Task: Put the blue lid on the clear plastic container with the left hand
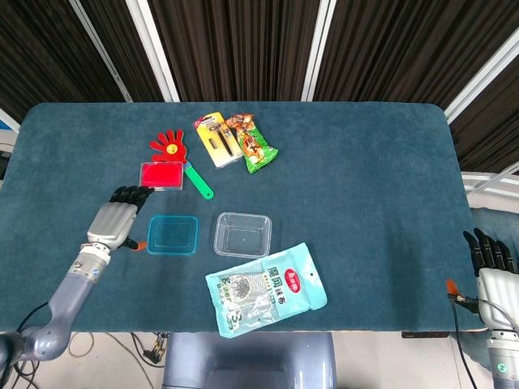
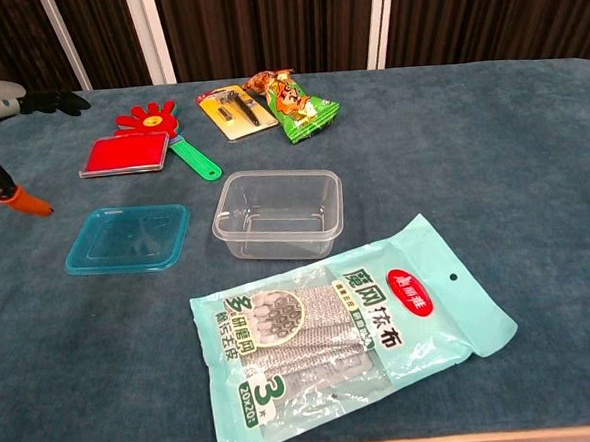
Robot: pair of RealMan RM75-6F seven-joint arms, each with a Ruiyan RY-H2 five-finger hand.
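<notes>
The left hand (image 1: 116, 223) hovers just left of the blue lid (image 1: 173, 234), fingers stretched out and apart, holding nothing. The lid lies flat on the table (image 1: 365, 186) toward the near edge, left of the clear plastic container (image 1: 242, 234), the two close but apart. The container stands upright and uncovered. A teal packet of scouring cloths (image 1: 266, 289) lies at the near edge, just beside the container. Toward the far edge sit a red hand-shaped clapper (image 1: 174, 151), a red flat case (image 1: 161, 175), a carded nail clipper set (image 1: 217, 138) and a green snack bag (image 1: 253, 146). The right hand (image 1: 491, 263) rests off the table's right near corner, fingers extended and empty.
</notes>
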